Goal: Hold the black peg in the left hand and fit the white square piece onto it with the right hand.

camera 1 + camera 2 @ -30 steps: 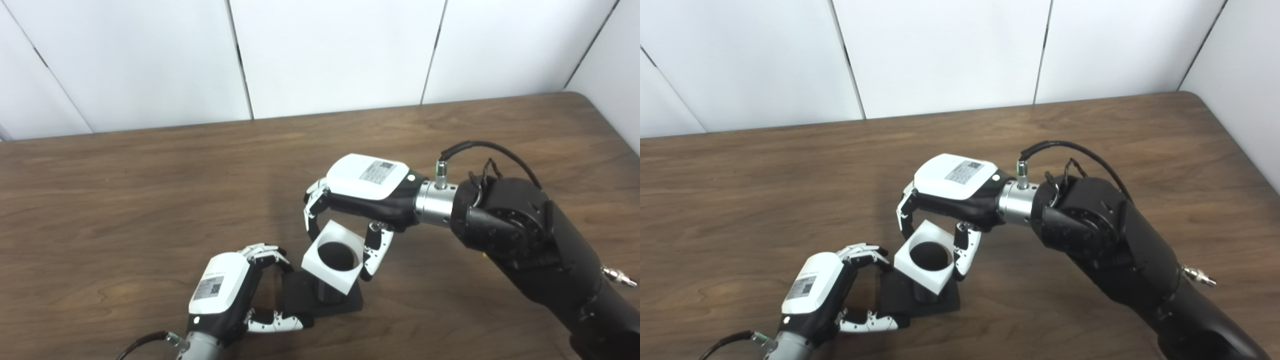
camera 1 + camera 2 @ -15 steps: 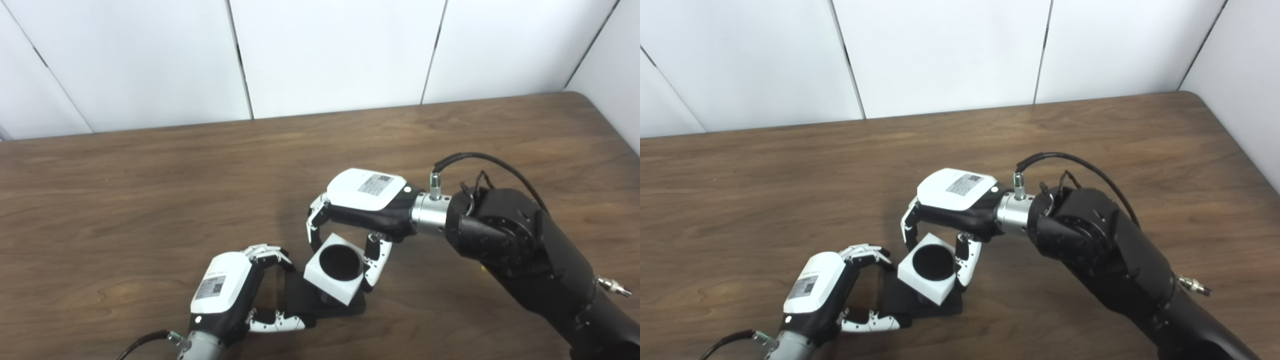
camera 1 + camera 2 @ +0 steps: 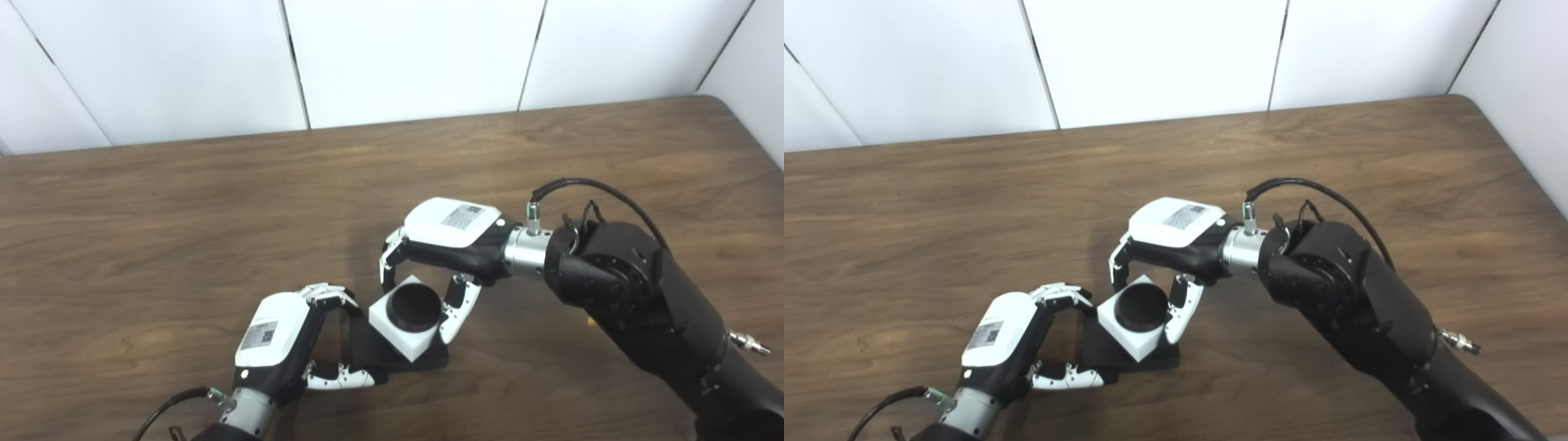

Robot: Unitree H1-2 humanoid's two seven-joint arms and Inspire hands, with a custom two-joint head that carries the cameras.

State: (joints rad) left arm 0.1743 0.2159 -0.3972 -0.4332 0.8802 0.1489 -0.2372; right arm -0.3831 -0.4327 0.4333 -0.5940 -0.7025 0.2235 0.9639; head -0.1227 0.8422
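Note:
The black peg (image 3: 415, 306) stands upright on its flat black square base (image 3: 373, 358) on the table. My left hand (image 3: 278, 346) grips the base's left edge between fingers and thumb. The white square piece (image 3: 392, 334) sits low around the peg, whose round top shows through its hole; the piece rests on or just above the base. My right hand (image 3: 450, 236) reaches over from the right, its fingers and thumb still pinching the piece's far and right sides.
The brown wooden table (image 3: 153, 214) stretches around the work. A white panelled wall (image 3: 398, 55) runs along its far edge, and a side wall meets the table's right corner (image 3: 1519, 110). My right forearm (image 3: 643, 300) lies across the lower right.
My right hand has lowered the white piece down over the peg, from tilted above it to seated near the base. The camera has tilted slightly. The left hand keeps its hold.

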